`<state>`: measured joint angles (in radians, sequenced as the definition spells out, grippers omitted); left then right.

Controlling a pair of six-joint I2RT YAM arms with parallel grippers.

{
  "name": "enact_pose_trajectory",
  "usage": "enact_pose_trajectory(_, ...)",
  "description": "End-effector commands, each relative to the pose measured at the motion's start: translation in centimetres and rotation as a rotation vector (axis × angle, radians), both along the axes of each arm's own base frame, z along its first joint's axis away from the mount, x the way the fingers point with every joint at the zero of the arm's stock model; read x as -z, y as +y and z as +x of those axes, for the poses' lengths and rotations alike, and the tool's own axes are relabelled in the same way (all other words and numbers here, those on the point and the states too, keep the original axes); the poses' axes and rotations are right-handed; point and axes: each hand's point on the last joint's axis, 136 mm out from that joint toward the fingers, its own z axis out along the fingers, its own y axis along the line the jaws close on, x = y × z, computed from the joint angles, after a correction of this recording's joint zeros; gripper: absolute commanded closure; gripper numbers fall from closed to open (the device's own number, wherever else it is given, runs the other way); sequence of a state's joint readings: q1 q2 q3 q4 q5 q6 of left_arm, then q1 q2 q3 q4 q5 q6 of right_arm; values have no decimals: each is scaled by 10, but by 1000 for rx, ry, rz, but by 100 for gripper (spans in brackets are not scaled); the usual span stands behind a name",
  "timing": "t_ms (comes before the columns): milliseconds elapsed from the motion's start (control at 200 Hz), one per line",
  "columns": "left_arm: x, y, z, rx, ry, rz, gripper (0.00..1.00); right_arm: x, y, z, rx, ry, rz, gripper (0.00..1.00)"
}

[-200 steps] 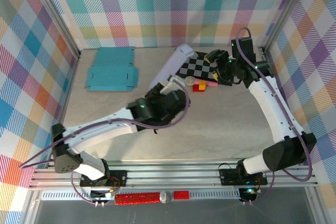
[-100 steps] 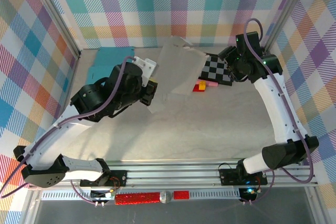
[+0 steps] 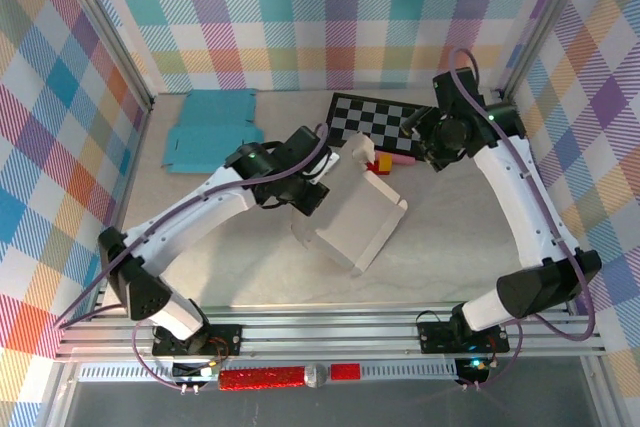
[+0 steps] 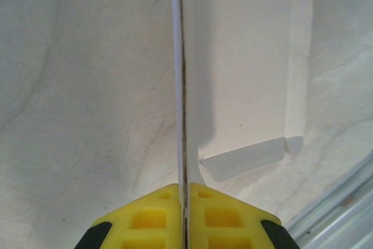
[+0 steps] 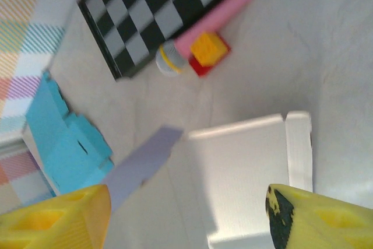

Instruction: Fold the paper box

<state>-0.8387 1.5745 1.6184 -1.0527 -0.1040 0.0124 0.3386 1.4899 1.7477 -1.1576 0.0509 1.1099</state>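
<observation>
Near centre of the tabletop (image 3: 470,247), the paper box (image 3: 358,229) is laid mostly flat, w/ its long axis approx. diagonal, far-right to near-left in the top view. It is cut from thin, smooth white card w/ creased flaps, and a narrow flap is turned up at the far-right end. One panel on the left side is stood upright and is clamped edge-on by the left pincer (image 4: 185,199), w/ yellow fingers (image 4: 227,220) pressed tight on it. The right pincer (image 5: 187,199) is held spread wide above the box, w/ nothing in it. Just beyond the box are seen a grey cylinder (image 5: 169,59), a yellow-and-red block (image 5: 208,49), a pink stick (image 5: 217,18) and a black-white checkerboard (image 3: 375,117). A flat teal card cut-out (image 3: 212,132) is laid well apart, far left.
</observation>
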Motion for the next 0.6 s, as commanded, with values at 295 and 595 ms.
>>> enact_pose_trajectory(295, -4, -10, 34, 89, -82, 132, 100, 1, 74, -21, -39, 188, 196, 32)
enact_pose_trajectory(595, -1, -17, 39, 120, -84, 160, 100, -2, 90, -1, -46, 175, 187, 37)
